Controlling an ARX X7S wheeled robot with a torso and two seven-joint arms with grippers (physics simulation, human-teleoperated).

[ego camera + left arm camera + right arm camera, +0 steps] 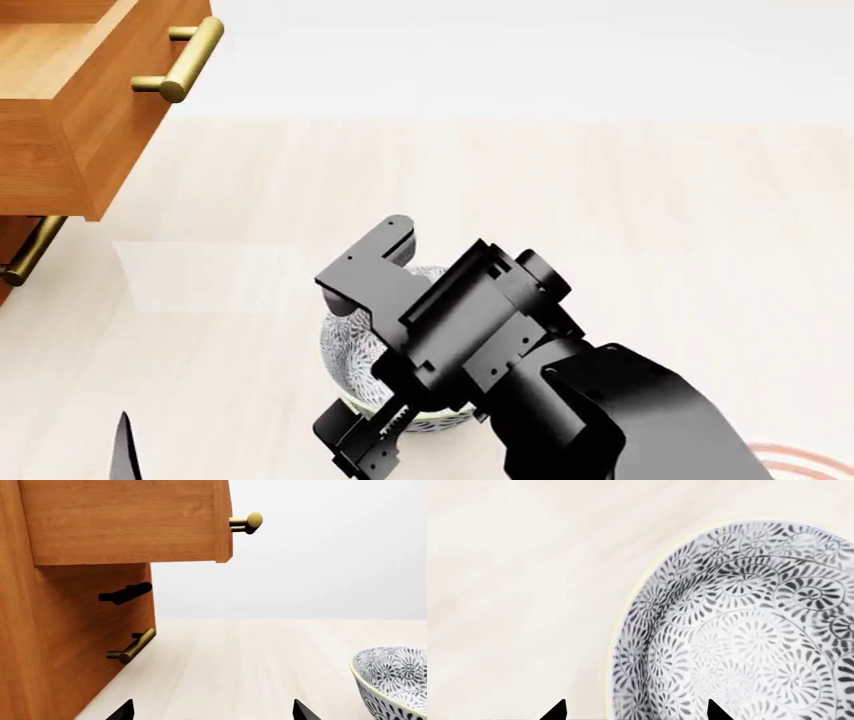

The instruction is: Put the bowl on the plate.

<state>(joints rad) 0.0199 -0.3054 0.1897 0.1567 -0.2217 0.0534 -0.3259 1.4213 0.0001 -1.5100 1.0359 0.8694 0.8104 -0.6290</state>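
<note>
The pale wooden table [601,200] spreads out under both my arms, the widest thing I see. Well off to the far left of my right gripper stands the wooden cabinet [73,645], its upper drawer [67,90] pulled out. Each drawer front has a brass handle [180,60], and my left wrist view shows the lower one [132,646] below a dark peg.

My right arm [587,400] fills the lower middle of the head view. My right gripper [358,355] hangs directly over the bowl [747,630], jaws parted; one fingertip sits outside the near rim and the other over the patterned inside, so the rim lies between them. I cannot tell whether either touches it. The bowl rests upright on the table, speckled grey-black inside and out.

The plate [807,462] shows only as a sliver of red-pink rings behind my right arm, apart from the bowl.

My left gripper [212,711] is low beside the bowl, its jaws spread wide and holding nothing, the bowl [393,680] off to one side of it.
</note>
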